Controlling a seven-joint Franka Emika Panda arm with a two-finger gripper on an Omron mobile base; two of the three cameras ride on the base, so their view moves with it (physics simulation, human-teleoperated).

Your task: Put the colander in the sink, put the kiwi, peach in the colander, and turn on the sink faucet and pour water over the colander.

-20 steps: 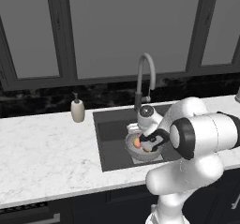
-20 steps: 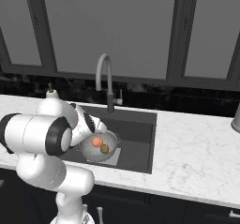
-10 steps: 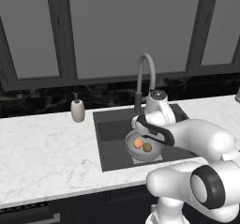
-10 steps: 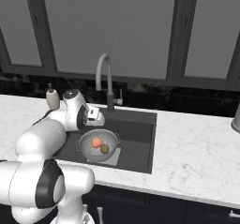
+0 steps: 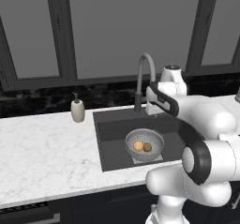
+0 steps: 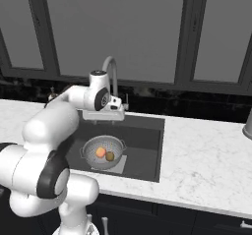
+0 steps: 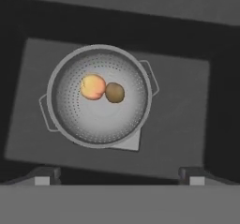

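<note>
Claw of the white arm stands released, jaws spread wide with nothing between them; its two dark fingertips show at the lower corners of the hand view. In the right base view the claw hangs above the back of the basin, near the tap.

Round silvery-grey perforated metal colander sits inside the large dark grey rectangular sink, partly over the lighter grey square patch at the basin floor. Two loop handles show, at about 2 and 8 o'clock on its rim in the hand view. Inside lie the round orange-pink peach and the smaller brownish-tan oval kiwi, touching, the kiwi at 3 o'clock from the peach.

Tall grey gooseneck sink faucet stands at the back edge of the sink; its spout tip is partly hidden by the arm in the left base view. In that view the colander holds the peach and kiwi, and a beige soap dispenser stands on the white marble counter at 10 o'clock from the sink. Perforations blur at the colander's far rim.
</note>
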